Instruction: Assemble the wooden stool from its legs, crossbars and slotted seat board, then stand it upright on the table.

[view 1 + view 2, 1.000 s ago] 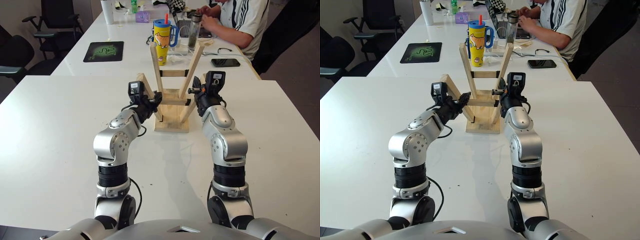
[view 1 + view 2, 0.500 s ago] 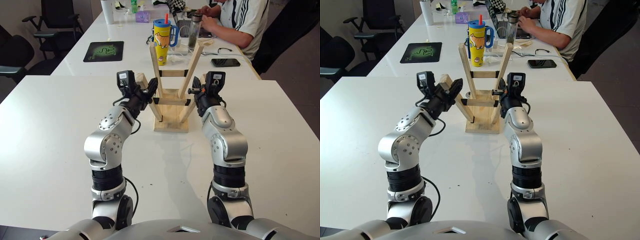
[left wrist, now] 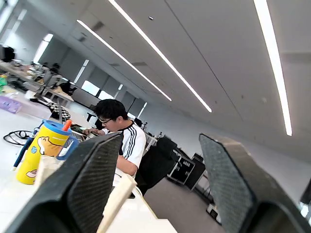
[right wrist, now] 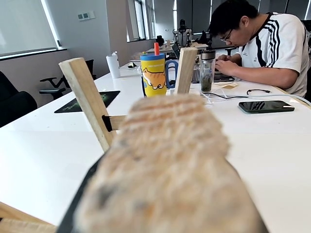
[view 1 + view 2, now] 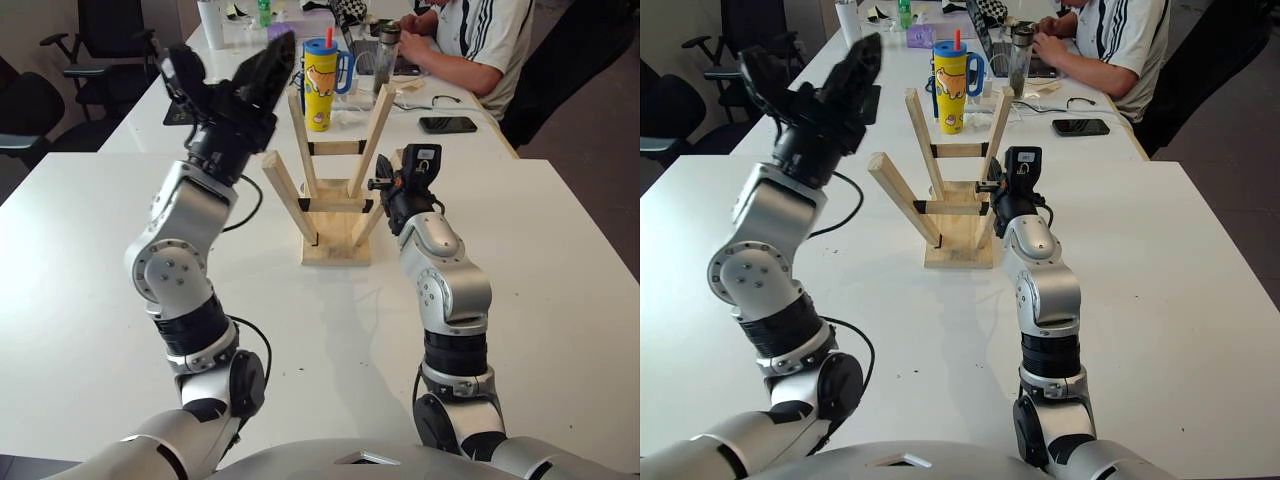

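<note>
Left tool swung up off the stool and now hangs spread wide, holding nothing. Stool sits upside down on the tabletop, one leg splayed outward. Right tool is at a leg, can't tell its grip. Flipping it upright looks like what's left.

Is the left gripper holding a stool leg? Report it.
No, the left gripper hangs open in the air above the upturned stool, gripping nothing.

On the rear tabletop stood a yellow tumbler, a dark bottle near it, and a black phone lying flat, with an office chair at the left.
</note>
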Available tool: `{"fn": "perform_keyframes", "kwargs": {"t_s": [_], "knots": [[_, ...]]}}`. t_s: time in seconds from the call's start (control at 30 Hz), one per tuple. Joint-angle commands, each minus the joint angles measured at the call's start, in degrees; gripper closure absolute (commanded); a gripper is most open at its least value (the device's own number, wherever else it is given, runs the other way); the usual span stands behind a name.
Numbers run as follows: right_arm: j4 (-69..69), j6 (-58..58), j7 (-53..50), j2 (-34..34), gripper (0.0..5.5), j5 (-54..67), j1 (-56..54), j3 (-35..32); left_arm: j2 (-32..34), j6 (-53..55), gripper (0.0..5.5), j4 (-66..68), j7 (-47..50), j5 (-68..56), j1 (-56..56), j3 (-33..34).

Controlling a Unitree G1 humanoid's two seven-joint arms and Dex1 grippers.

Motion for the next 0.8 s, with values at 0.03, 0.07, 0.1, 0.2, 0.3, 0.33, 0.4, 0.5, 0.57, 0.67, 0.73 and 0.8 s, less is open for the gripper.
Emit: {"fn": "perform_keyframes", "kwargs": {"t_s": [0.03,0.07,0.1,0.2,0.3,0.33,0.4,0.5,0.57,0.67,0.73,0.8], "knots": [[2.6,3.8,0.9,-0.5,4.48,-0.2,3.0,1.4,5.0,-2.3,2.54,9.0,3.7,-3.0,-4.3,4.5],[2.8,3.7,1.0,-0.6,4.48,-0.2,2.9,1.5,5.9,-2.5,2.54,10.1,4.3,-3.2,-4.5,4.7],[2.9,3.6,1.1,-0.7,4.48,-0.2,2.8,1.5,6.6,-2.6,2.54,10.8,4.7,-3.4,-4.6,4.6],[2.8,3.6,1.1,-1.0,4.48,-0.3,2.9,1.4,7.5,-3.7,2.54,11.9,5.5,-4.5,-4.8,4.5],[2.6,3.6,1.1,-1.1,4.48,-0.3,3.1,1.4,6.5,-2.4,2.54,13.7,6.8,-3.9,-2.7,1.8],[2.5,3.6,1.1,-1.1,4.48,-0.3,3.1,1.4,5.6,-1.5,2.54,14.0,6.7,-2.5,-0.9,-1.0],[2.9,3.6,1.4,-1.3,4.48,-0.3,2.8,1.6,3.0,1.3,2.54,14.6,7.3,-0.5,2.8,-6.8],[3.0,3.8,1.5,-1.4,4.48,-0.1,2.5,1.6,-2.1,2.3,2.54,16.6,7.5,4.2,8.4,-16.8],[2.8,4.0,1.5,-1.5,4.47,0.0,2.6,1.6,-4.1,0.9,2.54,16.8,7.0,6.1,9.3,-20.3],[3.1,4.8,2.2,-2.0,4.47,0.1,2.9,2.1,-3.9,-1.1,2.54,15.6,7.2,6.4,7.8,-19.8],[3.3,5.6,2.6,-2.4,4.46,0.2,3.6,2.5,-2.8,-2.1,2.54,15.6,7.5,6.5,6.5,-18.0],[3.3,6.2,2.9,-3.0,4.46,0.2,4.4,3.1,-1.6,-3.2,2.54,15.7,7.7,6.5,5.2,-16.1]]}}
